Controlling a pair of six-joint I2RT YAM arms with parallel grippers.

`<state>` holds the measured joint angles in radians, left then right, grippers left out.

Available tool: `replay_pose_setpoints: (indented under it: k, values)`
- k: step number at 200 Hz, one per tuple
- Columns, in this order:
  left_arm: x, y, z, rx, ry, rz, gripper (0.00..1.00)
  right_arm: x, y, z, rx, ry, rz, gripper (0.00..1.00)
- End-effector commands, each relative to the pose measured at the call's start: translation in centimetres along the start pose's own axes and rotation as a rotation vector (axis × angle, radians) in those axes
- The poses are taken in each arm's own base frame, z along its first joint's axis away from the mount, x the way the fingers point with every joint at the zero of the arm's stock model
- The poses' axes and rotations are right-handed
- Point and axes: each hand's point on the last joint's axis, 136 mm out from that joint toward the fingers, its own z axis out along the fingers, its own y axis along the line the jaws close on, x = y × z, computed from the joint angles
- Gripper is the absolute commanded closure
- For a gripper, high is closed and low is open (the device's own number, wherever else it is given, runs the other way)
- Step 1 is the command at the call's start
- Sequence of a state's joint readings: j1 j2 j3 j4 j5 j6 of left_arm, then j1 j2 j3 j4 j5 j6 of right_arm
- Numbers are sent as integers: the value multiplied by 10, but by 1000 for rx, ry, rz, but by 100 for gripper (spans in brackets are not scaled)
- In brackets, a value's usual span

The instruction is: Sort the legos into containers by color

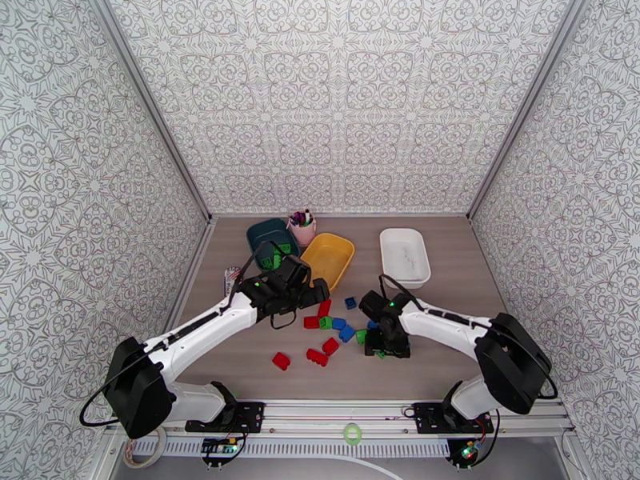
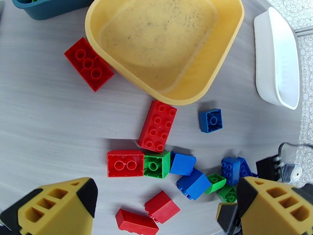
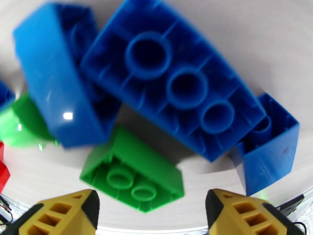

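Red, green and blue legos lie scattered in the table's middle, among them a red brick (image 1: 318, 357) and a blue one (image 1: 350, 302). The teal tray (image 1: 264, 230) holds green bricks, while the yellow tray (image 1: 340, 248) and the white tray (image 1: 404, 274) hold none. My left gripper (image 1: 310, 294) hovers open by the yellow tray's near end, above a red brick (image 2: 157, 125) and a green one (image 2: 157, 164). My right gripper (image 1: 386, 347) is low over the right of the pile. It stands open in the right wrist view (image 3: 150, 202), with a green brick (image 3: 133, 177) just ahead between its fingertips and a long blue brick (image 3: 184, 91) beyond.
A pink cup of pens (image 1: 302, 228) stands between the teal and yellow trays. A small striped object (image 1: 232, 274) lies at the left wall. Patterned walls close in the table on three sides. A red brick (image 2: 89, 64) rests against the yellow tray's (image 2: 219, 63) outer side.
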<state>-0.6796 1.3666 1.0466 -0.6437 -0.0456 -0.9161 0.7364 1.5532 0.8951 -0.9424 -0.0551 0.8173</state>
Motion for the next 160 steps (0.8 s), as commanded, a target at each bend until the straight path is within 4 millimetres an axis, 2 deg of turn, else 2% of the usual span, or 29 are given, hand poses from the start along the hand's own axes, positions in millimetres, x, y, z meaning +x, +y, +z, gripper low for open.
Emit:
replay_pose_setpoints:
  k: [1, 68, 136, 160]
  values:
    - [-1, -1, -3, 32, 2, -3, 1, -15, 2, 3, 3, -17, -21, 27]
    - [-1, 1, -4, 36, 9, -9, 1, -8, 19, 11, -103, 28, -21, 43]
    - [-2, 2, -6, 47, 7, -29, 1, -9, 22, 12, -120, 26, -14, 53]
    - [-2, 5, -7, 54, 13, -46, 1, -9, 24, 12, -129, 27, -13, 60]
